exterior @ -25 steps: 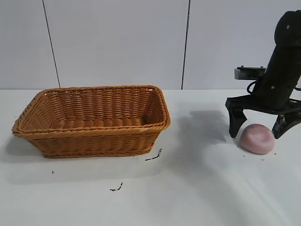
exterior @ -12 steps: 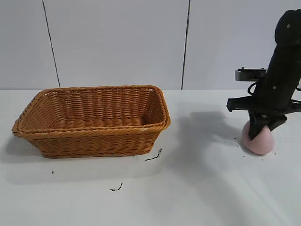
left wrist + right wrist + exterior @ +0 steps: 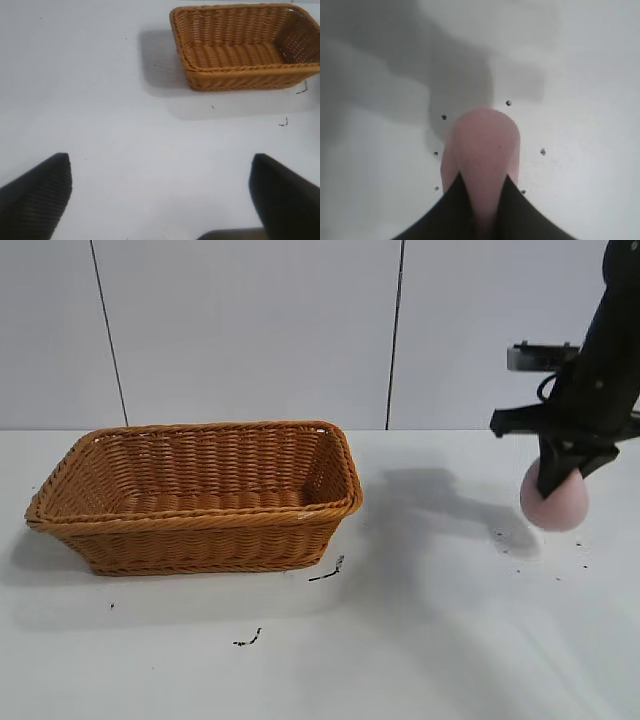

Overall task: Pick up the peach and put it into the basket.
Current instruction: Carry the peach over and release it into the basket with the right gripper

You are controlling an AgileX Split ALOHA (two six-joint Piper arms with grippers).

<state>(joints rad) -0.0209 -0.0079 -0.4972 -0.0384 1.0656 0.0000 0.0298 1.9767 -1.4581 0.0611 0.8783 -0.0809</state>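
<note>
From the exterior view, the right gripper (image 3: 560, 480) hangs at the far right of the scene, pointing steeply down, its fingers pinched tight on the top of the peach (image 3: 556, 504). The peach is clear of the white table (image 3: 420, 640), with its shadow and a few dark specks lying on the surface beneath it. The basket (image 3: 200, 530) sits well apart on the left side of the table, with small black marks on the table near its right front corner.

In the left wrist view, the left gripper (image 3: 160, 195) is held above bare table with its two dark fingers (image 3: 37, 192) spread wide and nothing between them; the basket (image 3: 240, 75) lies farther off.

In the right wrist view, the right gripper (image 3: 484, 210) squeezes the pale-pink peach (image 3: 485, 145) between its two black fingertips, the table (image 3: 590, 75) below it.
</note>
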